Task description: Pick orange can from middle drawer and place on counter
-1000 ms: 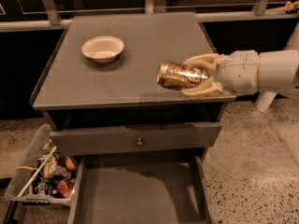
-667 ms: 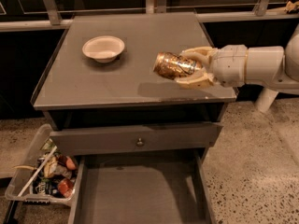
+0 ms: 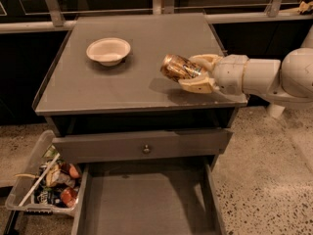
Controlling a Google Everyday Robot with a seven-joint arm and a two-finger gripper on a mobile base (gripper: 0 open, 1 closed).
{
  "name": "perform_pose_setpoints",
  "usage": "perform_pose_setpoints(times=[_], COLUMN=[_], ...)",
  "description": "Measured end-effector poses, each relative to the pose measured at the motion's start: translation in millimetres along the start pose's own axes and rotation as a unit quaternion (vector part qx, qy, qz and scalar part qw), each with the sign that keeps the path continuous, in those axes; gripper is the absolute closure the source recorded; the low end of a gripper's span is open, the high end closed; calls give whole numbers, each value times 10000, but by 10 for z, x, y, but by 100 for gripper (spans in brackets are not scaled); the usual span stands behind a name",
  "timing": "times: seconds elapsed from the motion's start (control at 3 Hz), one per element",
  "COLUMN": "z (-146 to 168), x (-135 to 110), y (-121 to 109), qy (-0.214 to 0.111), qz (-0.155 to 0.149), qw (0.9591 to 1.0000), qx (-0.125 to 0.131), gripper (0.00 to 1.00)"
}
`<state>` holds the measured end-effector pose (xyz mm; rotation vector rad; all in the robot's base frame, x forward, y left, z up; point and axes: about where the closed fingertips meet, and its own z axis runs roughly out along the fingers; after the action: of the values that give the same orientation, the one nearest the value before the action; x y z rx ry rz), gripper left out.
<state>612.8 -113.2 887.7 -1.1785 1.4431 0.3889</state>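
Note:
My gripper (image 3: 195, 72) reaches in from the right and is shut on the orange can (image 3: 177, 67), a shiny golden-orange can with dark label patches. The can lies on its side in the fingers (image 3: 198, 85), held above the right part of the grey counter (image 3: 122, 89), casting a shadow on it. The middle drawer (image 3: 146, 204) is pulled open below, showing a bare grey floor.
A white bowl (image 3: 108, 50) sits on the counter's back left. A closed drawer front with a round knob (image 3: 146, 149) is above the open drawer. A clear bin of snacks (image 3: 41, 185) stands on the floor at the left. A railing runs behind the counter.
The gripper with the can has moved left and slightly farther back over the counter.

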Motion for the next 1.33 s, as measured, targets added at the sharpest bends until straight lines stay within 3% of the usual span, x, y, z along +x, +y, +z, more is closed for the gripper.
perform_pose_setpoints(times=[0.33,0.67,1.0,1.33], z=[122,234,472,521], x=[-21,-215,-305,-347], y=[-106,-320,-401,-373], qy=[528,1158,1426,1416], qz=[48,-299,-487,-522], qw=[9984,9927,9883,9880], qx=[179,122,-253,-328], gripper=[100,100,100,100])
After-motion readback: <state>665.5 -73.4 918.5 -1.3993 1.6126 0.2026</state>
